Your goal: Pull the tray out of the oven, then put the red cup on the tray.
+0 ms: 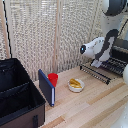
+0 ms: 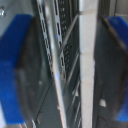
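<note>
Exterior view. Arm reaches to the oven (image 1: pixel 119 55) at the exterior view's right edge; its door is dropped flat toward the surface (image 1: pixel 95 107). The tray (image 1: pixel 111 65), a dark wire rack, shows above the open door, seemingly partly out. The gripper (image 1: pixel 96 64) sits down at its near end; the jaws themselves are hidden by the wrist body here. Red cup (image 1: pixel 53 79) stands upright on the surface, well apart from the oven, touching or just beside a blue upright panel (image 1: pixel 47 87). White bowl (image 1: pixel 76 84) with yellow contents lies between cup and oven door. Large black case (image 1: pixel 17 95) fills the exterior view's left.

Wrist view. Blurred and close. Blue pads (image 2: pixel 14 75) flank the picture, jaws spread, with rack bars (image 2: pixel 56 65) running between them. Whether the pads touch a bar I cannot tell.

Judgement: step in hand is the tray pull. Best done by closing squarely on the front bar and drawing straight out, level, along the guides; a skewed pull could jam the rack.

Room: open surface in front of the door; the bowl is the nearest obstacle on the way to the cup.
</note>
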Motion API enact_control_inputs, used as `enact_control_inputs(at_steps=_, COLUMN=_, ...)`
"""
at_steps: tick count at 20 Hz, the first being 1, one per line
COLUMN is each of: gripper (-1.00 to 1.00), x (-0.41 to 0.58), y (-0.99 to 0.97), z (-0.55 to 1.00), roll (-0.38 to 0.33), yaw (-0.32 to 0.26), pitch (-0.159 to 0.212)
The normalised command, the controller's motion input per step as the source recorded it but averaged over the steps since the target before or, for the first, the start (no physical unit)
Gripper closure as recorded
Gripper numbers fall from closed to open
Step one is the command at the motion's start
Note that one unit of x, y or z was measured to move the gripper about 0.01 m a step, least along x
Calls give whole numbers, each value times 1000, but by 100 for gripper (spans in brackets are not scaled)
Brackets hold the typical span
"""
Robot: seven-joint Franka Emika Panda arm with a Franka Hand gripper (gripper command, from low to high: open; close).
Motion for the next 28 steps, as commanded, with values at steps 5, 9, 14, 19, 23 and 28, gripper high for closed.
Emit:
enact_control_inputs(at_steps=5, gripper=100, x=0, y=0, z=0, roll=-67, yaw=8, pitch=0)
enact_control_inputs(at_steps=9, gripper=100, x=-26, y=-12, z=0, roll=-10, yaw=96, pitch=0)
enact_control_inputs(at_steps=14, gripper=100, x=0, y=5, z=0, roll=30, yaw=366, pitch=1)
enact_control_inputs(at_steps=19, gripper=100, x=0, y=37, z=0, roll=42, yaw=344, pitch=0)
enact_control_inputs(at_steps=23, gripper=100, x=12, y=253, z=45, roll=78, yaw=245, pitch=10)
enact_control_inputs(at_steps=28, gripper=100, x=2, y=544, z=93, roll=75, yaw=143, pitch=27)
